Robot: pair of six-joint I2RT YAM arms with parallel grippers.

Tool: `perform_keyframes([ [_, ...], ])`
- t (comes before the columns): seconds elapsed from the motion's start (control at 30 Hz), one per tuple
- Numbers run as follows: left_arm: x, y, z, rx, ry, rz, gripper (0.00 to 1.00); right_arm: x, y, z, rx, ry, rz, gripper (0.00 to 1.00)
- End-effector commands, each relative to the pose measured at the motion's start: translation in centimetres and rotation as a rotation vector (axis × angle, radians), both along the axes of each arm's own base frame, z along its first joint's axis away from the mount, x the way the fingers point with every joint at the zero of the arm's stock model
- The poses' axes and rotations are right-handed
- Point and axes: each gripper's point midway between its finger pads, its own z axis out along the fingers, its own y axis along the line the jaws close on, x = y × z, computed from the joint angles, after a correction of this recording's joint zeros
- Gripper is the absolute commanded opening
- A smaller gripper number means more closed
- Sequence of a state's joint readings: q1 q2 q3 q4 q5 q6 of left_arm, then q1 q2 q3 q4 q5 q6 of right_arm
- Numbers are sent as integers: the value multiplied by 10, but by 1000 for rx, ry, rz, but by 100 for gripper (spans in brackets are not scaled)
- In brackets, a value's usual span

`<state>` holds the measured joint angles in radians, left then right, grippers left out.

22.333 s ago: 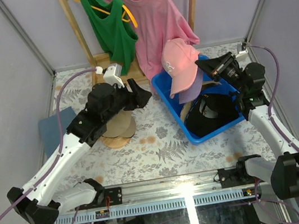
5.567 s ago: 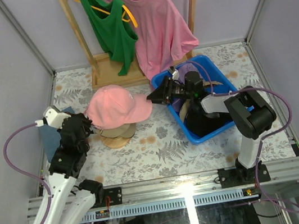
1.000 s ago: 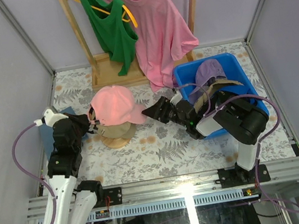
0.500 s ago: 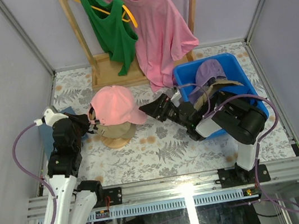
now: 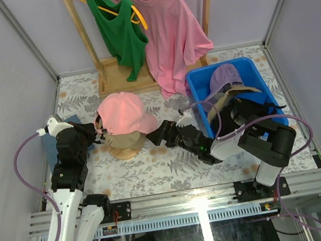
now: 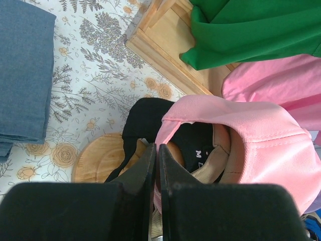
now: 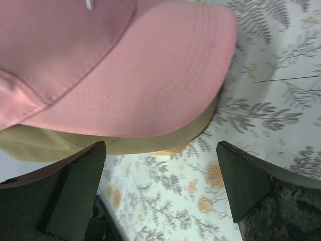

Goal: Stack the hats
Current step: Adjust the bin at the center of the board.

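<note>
Right gripper (image 5: 154, 135), jaws spread wide and empty, is hovering low just off the brim of the pink cap (image 5: 124, 114), which is sitting atop the tan cap (image 5: 124, 140) on the stand (image 5: 122, 154). Left gripper (image 5: 97, 134), fingers pressed together, is resting at the cap's back edge. A nudge to the brim could twist the stack askew. Right arm (image 5: 225, 144) is stretching low across the table (image 5: 173, 164).

Pink cap (image 7: 125, 65) shows matt, finely ribbed cloth with stitched brim; stand base (image 6: 98, 158) is smooth pale wood; blue bin (image 5: 199, 77), glossy plastic.
</note>
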<state>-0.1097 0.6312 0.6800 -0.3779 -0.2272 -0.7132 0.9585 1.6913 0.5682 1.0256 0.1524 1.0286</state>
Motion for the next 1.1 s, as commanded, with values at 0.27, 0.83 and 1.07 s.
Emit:
perform_keyframes([
  [0.27,1,-2,7,-12,-55,-20,0,22,-119,-58,-314,-129,-451,100],
  [0.83,-3,-5,11,-20,-76,-34,0,21,-161,-10,-327,-189,-499,88],
  [1.07,-4,-5,15,-15,-92,-41,0,20,-77,20,-133,-196,-335,87],
])
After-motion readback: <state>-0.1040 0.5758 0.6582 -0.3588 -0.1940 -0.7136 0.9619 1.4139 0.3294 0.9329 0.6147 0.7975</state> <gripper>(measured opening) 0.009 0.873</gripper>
